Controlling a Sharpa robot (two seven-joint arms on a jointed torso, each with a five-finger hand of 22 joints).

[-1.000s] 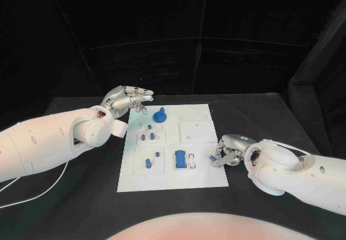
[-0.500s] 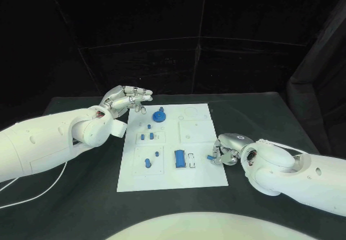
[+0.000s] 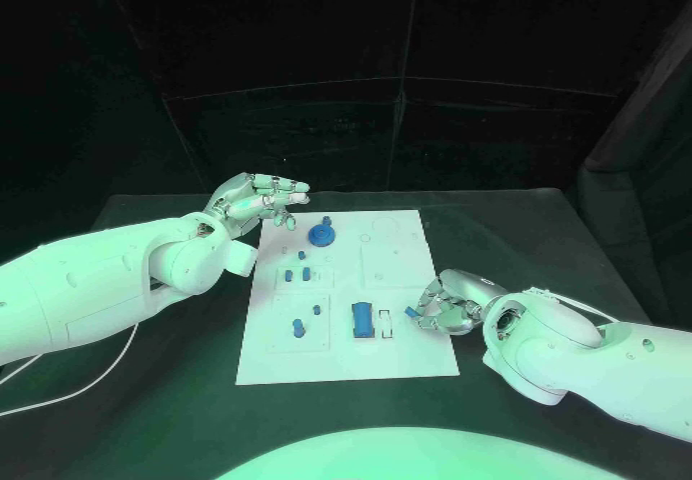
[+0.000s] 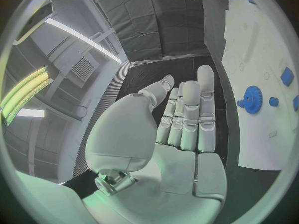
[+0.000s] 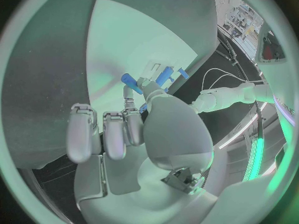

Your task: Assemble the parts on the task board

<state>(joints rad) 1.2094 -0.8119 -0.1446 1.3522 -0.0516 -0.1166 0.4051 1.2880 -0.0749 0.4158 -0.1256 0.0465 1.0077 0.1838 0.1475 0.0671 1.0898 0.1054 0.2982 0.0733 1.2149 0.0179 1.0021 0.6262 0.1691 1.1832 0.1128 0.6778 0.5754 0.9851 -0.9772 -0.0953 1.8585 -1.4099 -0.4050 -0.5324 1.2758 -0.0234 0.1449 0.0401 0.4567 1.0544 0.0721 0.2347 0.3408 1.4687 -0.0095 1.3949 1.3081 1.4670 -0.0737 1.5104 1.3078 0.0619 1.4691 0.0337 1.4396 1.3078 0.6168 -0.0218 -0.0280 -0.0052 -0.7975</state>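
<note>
The right robot hand (image 3: 447, 305) sits at the right edge of the white task board (image 3: 404, 350), its fingers curled around a small blue part (image 3: 424, 321) pinched at the fingertips. The left robot hand (image 3: 257, 198) hovers off the board's far left corner, holding nothing, fingers extended and close together. On the board, a blue gear (image 3: 322, 236) stands near the far edge. Small blue pegs (image 3: 296, 274) lie nearer the board's middle. A blue rectangular block (image 3: 361, 319) lies beside the right hand, with two more blue pieces (image 3: 297, 326) to the block's left. No writing can be read anywhere. The board rests on a black worktop (image 3: 548, 240), backed by dark curtains (image 3: 361, 90).
</note>
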